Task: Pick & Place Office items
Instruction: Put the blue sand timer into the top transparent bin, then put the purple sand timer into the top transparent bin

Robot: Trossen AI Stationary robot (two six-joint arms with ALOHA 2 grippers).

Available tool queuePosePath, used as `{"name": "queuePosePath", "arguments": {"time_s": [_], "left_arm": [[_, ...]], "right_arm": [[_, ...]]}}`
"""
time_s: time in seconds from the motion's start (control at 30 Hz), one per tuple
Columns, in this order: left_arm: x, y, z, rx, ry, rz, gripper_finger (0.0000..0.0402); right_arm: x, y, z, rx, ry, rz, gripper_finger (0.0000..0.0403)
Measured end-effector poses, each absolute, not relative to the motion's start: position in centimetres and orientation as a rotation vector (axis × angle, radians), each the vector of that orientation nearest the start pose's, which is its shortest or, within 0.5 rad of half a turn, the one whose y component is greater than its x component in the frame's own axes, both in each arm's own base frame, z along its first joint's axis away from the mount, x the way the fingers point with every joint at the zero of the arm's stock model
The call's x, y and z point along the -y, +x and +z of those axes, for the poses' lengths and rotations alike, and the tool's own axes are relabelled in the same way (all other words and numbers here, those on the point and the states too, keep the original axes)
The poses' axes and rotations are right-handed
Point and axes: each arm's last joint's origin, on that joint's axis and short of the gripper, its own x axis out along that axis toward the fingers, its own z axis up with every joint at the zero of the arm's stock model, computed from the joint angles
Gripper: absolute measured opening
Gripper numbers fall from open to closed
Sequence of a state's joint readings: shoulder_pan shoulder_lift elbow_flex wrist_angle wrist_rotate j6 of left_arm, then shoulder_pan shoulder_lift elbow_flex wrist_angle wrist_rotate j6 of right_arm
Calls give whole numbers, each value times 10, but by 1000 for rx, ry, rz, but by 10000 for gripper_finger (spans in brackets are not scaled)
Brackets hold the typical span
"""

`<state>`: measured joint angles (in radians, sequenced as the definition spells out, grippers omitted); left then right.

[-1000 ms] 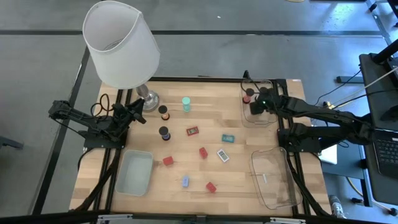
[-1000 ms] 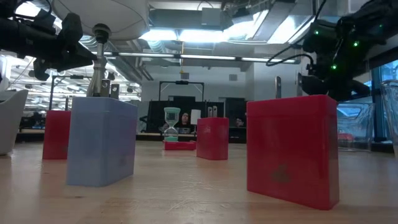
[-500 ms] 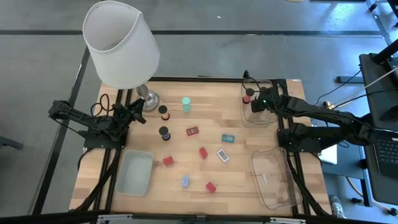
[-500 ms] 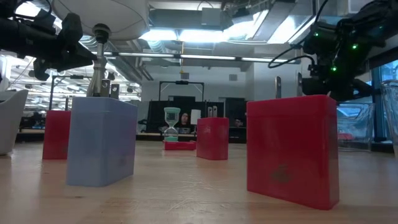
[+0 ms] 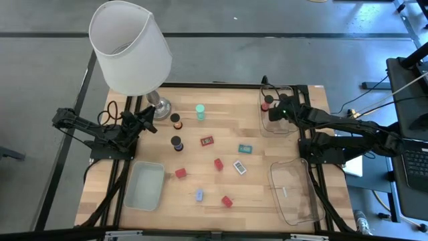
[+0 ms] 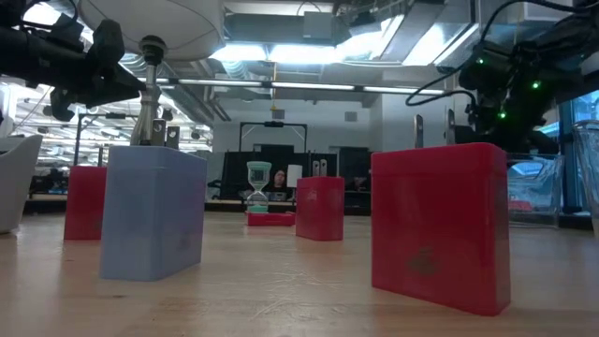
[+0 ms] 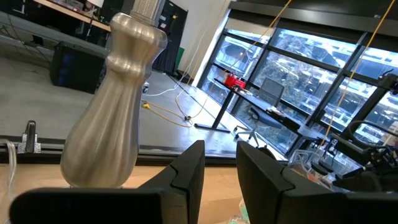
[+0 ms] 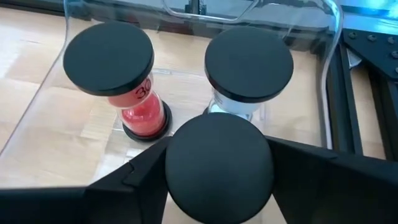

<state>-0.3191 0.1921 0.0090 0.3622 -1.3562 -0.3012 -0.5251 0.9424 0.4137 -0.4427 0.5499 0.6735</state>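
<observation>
R gripper (image 5: 275,112) hangs over the clear tray (image 5: 291,127) at the table's far right corner, fingers (image 8: 134,171) clamped on the round black cap of a dark cylinder (image 8: 219,163). Inside that tray, just beyond the held one, stand two more: a red-filled timer (image 8: 134,106) w/ a black cap, and a pale-filled timer (image 8: 247,65), side by side, close but apart. Whether the held cylinder's foot touches the tray floor is hard to say; the cap blocks the view.

L gripper (image 5: 148,120) waits beside the lamp base (image 7: 115,106) at the table's far left, jaws a narrow gap apart, nothing between them.

Relative to the lamp base, the other office items lie on the wood toward the clear tray and nearer the front: two dark cylinders (image 5: 176,120) just beside it, teal cylinder (image 5: 200,111) a bit farther, then a flat red piece (image 5: 207,141), teal piece (image 5: 245,148), white piece (image 5: 239,167), red blocks (image 5: 219,164), a blue piece (image 5: 199,195). All sit apart from each other. A frosted tray (image 5: 146,185) sits front of the lamp base; a second clear tray (image 5: 294,194) is at the front right.
</observation>
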Motion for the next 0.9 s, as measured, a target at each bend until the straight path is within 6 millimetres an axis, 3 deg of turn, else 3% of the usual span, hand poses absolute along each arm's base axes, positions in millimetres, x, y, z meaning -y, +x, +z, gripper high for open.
{"name": "queuePosePath", "arguments": {"time_s": [0.13, 0.47, 0.7, 0.9], "left_arm": [[0, 90, 181, 281, -412, 1011, 88], [0, 90, 181, 281, -412, 1011, 88], [0, 90, 181, 281, -412, 1011, 88], [0, 90, 181, 281, -412, 1011, 88]], "right_arm": [[93, 129, 169, -643, 532, -1300, 226], [94, 130, 172, -640, 518, -1314, 316], [102, 144, 215, -565, 452, -1260, 341], [105, 163, 260, -379, 458, -1108, 342]]}}
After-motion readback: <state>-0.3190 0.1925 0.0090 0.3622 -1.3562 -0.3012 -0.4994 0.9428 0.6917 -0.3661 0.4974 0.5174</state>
